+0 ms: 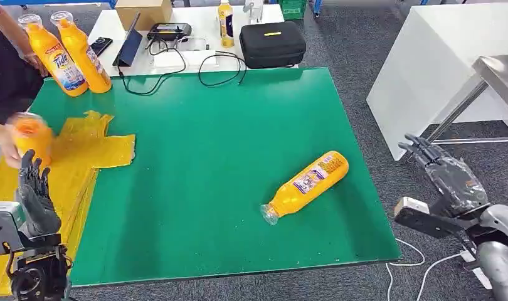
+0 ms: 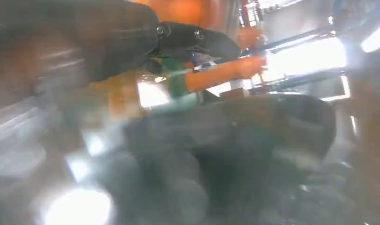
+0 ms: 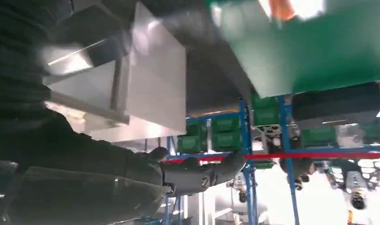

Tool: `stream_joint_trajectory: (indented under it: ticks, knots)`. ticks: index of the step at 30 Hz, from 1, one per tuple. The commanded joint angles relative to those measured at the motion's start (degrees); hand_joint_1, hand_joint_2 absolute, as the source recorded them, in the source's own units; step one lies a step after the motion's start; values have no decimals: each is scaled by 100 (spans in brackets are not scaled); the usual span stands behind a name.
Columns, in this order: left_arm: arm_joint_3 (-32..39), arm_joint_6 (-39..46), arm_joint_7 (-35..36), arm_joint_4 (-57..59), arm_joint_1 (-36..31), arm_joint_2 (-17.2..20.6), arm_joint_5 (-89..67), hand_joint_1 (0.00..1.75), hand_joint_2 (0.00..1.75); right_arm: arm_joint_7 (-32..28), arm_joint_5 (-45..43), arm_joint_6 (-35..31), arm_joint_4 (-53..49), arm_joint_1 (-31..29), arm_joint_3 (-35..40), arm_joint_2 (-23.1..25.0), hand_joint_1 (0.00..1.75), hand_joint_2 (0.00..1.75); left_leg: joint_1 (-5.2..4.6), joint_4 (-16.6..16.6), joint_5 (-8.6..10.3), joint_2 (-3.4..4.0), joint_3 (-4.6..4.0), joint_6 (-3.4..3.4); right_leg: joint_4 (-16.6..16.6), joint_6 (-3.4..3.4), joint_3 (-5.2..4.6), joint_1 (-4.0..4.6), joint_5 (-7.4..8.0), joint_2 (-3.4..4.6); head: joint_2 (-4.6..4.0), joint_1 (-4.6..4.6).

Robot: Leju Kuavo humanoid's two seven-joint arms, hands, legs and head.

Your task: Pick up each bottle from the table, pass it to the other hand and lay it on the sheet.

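- One bottle (image 1: pixel 306 185) is left lying on its side on the green mat (image 1: pixel 226 125), cap toward the robot, right of centre; not yet picked up.
- A second, blurred bottle (image 1: pixel 32 135) is seen over the yellow sheet (image 1: pixel 82 153), just beyond the left hand (image 1: pixel 35 194); it is gripped by a person's hand (image 1: pixel 7 147), so it is judged not to be in the robot's hold.
- The left hand is raised with fingers upright and apart, nothing held.
- The right hand (image 1: pixel 446 172) is kept off the mat's right edge, over the carpet, fingers extended, nothing held; well apart from the lying bottle.
- Judged progress: the lying bottle remains to be grasped, passed and laid on the sheet; no bottle is seen lying on the sheet.
- Two upright bottles (image 1: pixel 66 53) are stood at the mat's far left corner; whether they are counted in the task cannot be told.
- Behind the mat: a white table (image 1: pixel 195 19) with a black case (image 1: pixel 271 44), cables, a tablet and a small bottle (image 1: pixel 225 24).
- Nothing is placed between the right hand and the lying bottle; the person's hand is close to the sheet and may be in the way.
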Motion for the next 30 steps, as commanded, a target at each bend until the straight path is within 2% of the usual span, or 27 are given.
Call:
stream_joint_trajectory:
  ticks: [1,4,7,10,11,12,14,18,21,30]
  knots:
    - [-99,-8,7,293,-234,-35,19,0,0,49,82,16,1057,-908,665,50,0,175,9,-16,5,9,27,-13,-24,-8,26,10,10,1,2,-2]
    - [-110,-25,11,293,-248,-29,29,0,0,65,81,9,1042,-895,700,31,0,175,7,-18,4,-11,29,-9,-19,-9,27,9,1,-7,0,-4]
    - [-193,-64,12,453,-390,-3,42,0,0,94,222,109,1951,-1725,1326,362,0,175,8,-12,3,2,24,-6,-15,-6,20,10,6,10,0,-2]
    - [-339,-70,57,749,-662,56,7,0,0,67,485,-9,3396,-2902,2328,1017,0,175,13,-18,6,32,28,-7,-22,-7,23,12,19,36,0,-2]
    - [-357,-77,56,792,-705,68,10,0,0,83,495,-10,3596,-3054,2449,1156,0,175,15,-14,5,27,19,-5,-17,-6,21,13,17,33,0,0]
    - [-387,-71,55,882,-777,93,10,0,0,52,441,-53,4017,-3288,2670,1372,0,175,21,-25,12,54,30,-11,-32,-10,28,18,33,55,0,-2]
    - [-421,-46,58,949,-842,118,-4,0,0,10,421,-116,4361,-3455,2985,1536,0,175,20,-26,13,67,36,-13,-30,-13,27,18,32,59,2,-2]
    - [-398,-38,60,1007,-896,170,6,0,0,-50,351,-131,4605,-3559,3246,1554,0,175,15,-17,23,28,34,-15,-16,-2,22,15,22,30,0,-2]
    - [-355,-37,53,985,-860,187,33,0,0,-35,354,-133,4670,-3549,3291,1568,0,175,10,-7,20,2,24,-9,6,4,14,9,12,14,0,-2]
    - [-348,-39,45,1048,-900,182,44,0,0,-43,376,-103,5017,-3757,3524,1758,0,175,5,-3,23,-11,3,-6,13,8,2,2,12,3,0,0]
